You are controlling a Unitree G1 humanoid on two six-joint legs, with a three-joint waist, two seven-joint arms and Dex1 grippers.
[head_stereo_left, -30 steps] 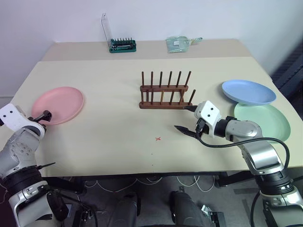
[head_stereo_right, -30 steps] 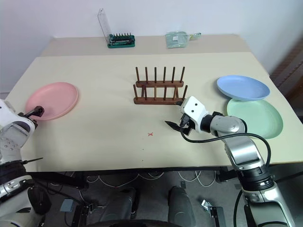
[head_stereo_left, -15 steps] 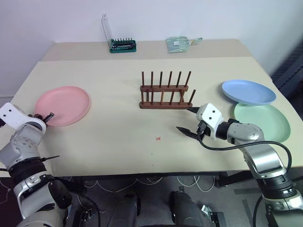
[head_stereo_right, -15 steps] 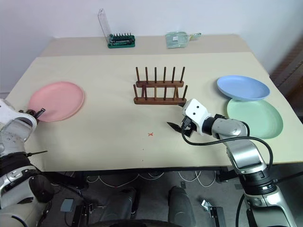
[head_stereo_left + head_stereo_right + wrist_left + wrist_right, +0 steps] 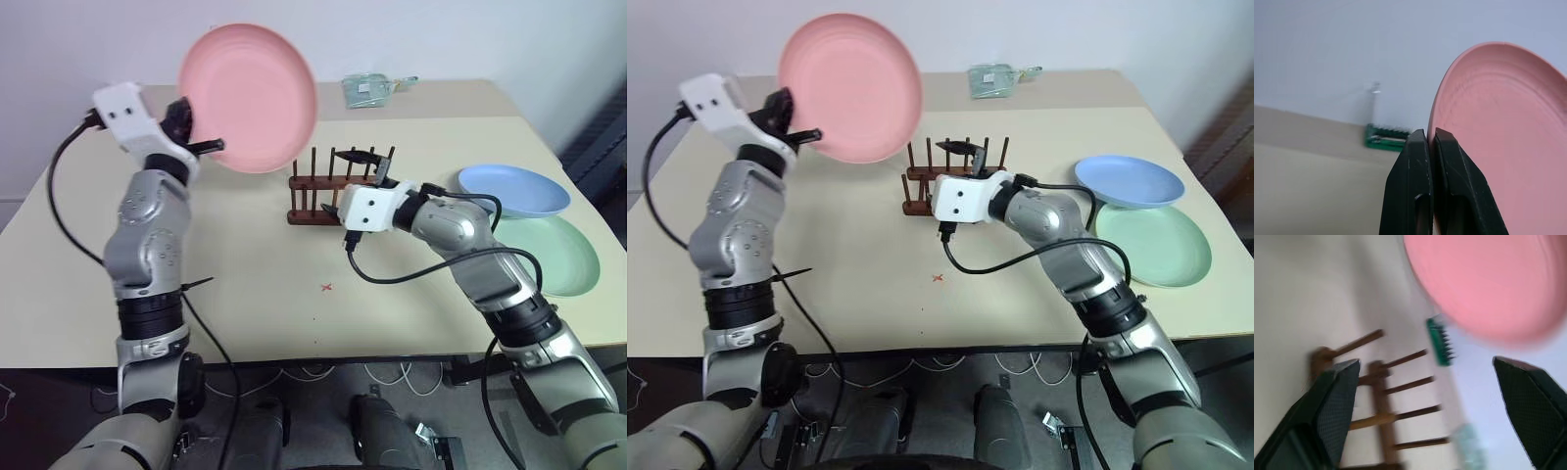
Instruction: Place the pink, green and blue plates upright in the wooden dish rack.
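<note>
A: The pink plate [image 5: 249, 96] is seen held up in the air above the far left of the tabletop [image 5: 235, 284], tilted nearly on edge, its rim clamped by the closed fingers of the left gripper [image 5: 196, 140].

B: That pinch is confirmed in the left wrist view: the two black fingers [image 5: 1413, 196] are pressed together on the plate's edge, with the green tray of tool bits [image 5: 1385, 138] glimpsed beyond, against the wall.

A: From the head views the wooden dish rack [image 5: 343, 191] is found standing at the middle of the tabletop, no plate in it. The right gripper [image 5: 956, 164] is seen just at its near side, fingers spread wide, nothing held.

B: The right wrist view adds the spacing. The rack's pegs [image 5: 1396, 382] are framed between the two parted fingers [image 5: 1334, 406], and the pink plate is caught blurred beyond them, apart from the rack.

A: What the wrist views leave out is supplied from the head: the blue plate [image 5: 514, 190] is lying at the right, its near edge overlapping the green plate [image 5: 558, 255], which is flat on the tabletop just nearer.

B: A pale green packet [image 5: 370, 90] is also noted at the far edge, right of centre. Whether the right fingers touch the rack cannot be told.
</note>
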